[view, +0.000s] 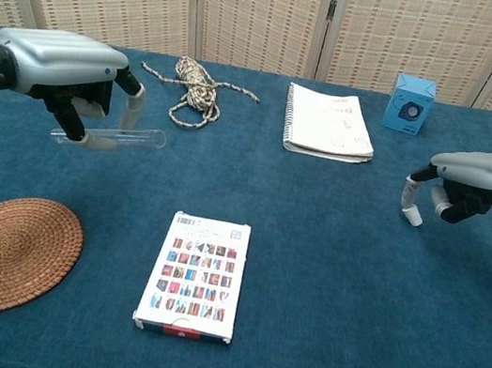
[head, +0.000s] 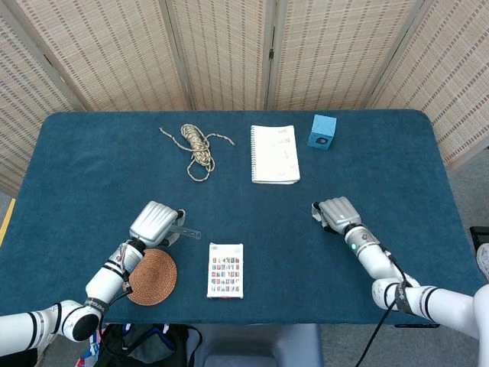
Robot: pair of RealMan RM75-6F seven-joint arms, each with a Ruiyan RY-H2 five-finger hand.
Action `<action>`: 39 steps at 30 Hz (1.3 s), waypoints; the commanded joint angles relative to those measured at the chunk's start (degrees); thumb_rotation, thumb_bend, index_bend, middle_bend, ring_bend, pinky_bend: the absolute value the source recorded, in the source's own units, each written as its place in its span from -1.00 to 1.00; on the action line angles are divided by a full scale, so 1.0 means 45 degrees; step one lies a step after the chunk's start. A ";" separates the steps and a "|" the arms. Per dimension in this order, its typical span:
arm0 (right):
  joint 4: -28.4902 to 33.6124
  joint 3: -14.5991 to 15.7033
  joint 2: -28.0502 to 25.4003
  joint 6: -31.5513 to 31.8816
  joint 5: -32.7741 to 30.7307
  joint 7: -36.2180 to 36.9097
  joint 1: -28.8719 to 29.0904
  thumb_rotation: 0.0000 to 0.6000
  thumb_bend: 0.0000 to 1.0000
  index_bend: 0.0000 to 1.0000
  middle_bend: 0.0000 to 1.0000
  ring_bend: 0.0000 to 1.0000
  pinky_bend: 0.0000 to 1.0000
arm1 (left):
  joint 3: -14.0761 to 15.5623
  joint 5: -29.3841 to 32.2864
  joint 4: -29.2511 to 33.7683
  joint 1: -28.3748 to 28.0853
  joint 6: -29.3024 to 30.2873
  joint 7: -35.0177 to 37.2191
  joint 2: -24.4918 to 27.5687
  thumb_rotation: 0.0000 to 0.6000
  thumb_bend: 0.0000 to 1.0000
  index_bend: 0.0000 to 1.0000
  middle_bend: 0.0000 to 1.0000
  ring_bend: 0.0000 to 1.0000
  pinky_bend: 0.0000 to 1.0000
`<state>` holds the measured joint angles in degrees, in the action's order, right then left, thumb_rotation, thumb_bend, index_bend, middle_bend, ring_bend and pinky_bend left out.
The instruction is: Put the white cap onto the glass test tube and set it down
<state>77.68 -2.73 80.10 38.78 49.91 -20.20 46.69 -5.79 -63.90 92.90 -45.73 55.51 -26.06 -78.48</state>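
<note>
My left hand [view: 62, 66] grips a clear glass test tube [view: 130, 136] around its middle. The tube lies level above the blue table [view: 324, 284], one end pointing right. The head view shows the same left hand [head: 155, 222] with the tube [head: 186, 228] sticking out beside it. Over at the right, my right hand [view: 475, 180] touches the small white cap [view: 410, 211] on the cloth with one fingertip. In the head view the right hand [head: 338, 214] hides the cap. The two hands are far apart.
A woven round coaster [view: 3, 251] lies at the front left, with a pack of picture cards [view: 194, 275] to its right. A coil of rope [view: 195, 84], a spiral notebook [view: 326, 122] and a blue cube [view: 410, 103] sit along the back.
</note>
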 commanded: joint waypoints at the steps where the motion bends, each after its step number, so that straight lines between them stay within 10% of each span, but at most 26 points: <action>1: 0.0652 0.0265 -0.0434 0.0504 0.0066 -0.0299 -0.0245 1.00 0.83 -0.35 1.00 1.00 1.00 | 0.0023 -0.0059 -0.0047 0.0014 -0.0016 0.0038 -0.0056 1.00 -0.20 0.19 0.97 0.88 1.00; 13: 0.1285 0.0350 -0.0853 0.1398 0.0343 -0.0437 -0.0602 1.00 0.80 -0.34 1.00 1.00 1.00 | -0.0017 -0.0207 -0.0117 0.0072 0.0038 0.0112 -0.0124 1.00 -0.20 0.19 0.97 0.88 1.00; 21: 0.2479 0.0054 -0.1663 0.2778 0.1100 -0.0192 -0.1145 1.00 0.17 -0.34 0.82 0.88 0.94 | -0.0034 -0.0229 -0.0135 0.0117 0.0060 0.0119 -0.0130 1.00 -0.20 0.19 0.97 0.88 1.00; 25: 0.2813 -0.0067 -0.1863 0.3516 0.1658 0.0136 -0.1544 1.00 -0.33 -0.35 0.09 0.01 0.10 | -0.0006 -0.0239 -0.0152 0.0123 0.0019 0.0092 -0.0177 1.00 -0.20 0.19 0.97 0.88 1.00; 30: 0.2287 -0.0119 -0.1643 0.3890 0.2632 0.0957 -0.1903 1.00 -0.47 -0.35 -0.72 -0.94 -0.90 | -0.0017 -0.0206 -0.0073 0.0104 0.0006 -0.0027 -0.0218 1.00 -0.20 0.19 0.97 0.88 1.00; 39: 0.0277 -0.0253 -0.0292 0.3443 0.3061 0.1541 -0.1964 1.00 -0.47 -0.31 -0.81 -1.00 -1.00 | -0.0013 -0.0043 0.0333 0.0088 0.0085 -0.0447 -0.0144 1.00 -0.20 0.19 0.98 0.89 1.00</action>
<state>80.53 -3.59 77.40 55.36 63.58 -13.81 37.75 -5.85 -64.17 94.30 -45.35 55.81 -28.00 -79.19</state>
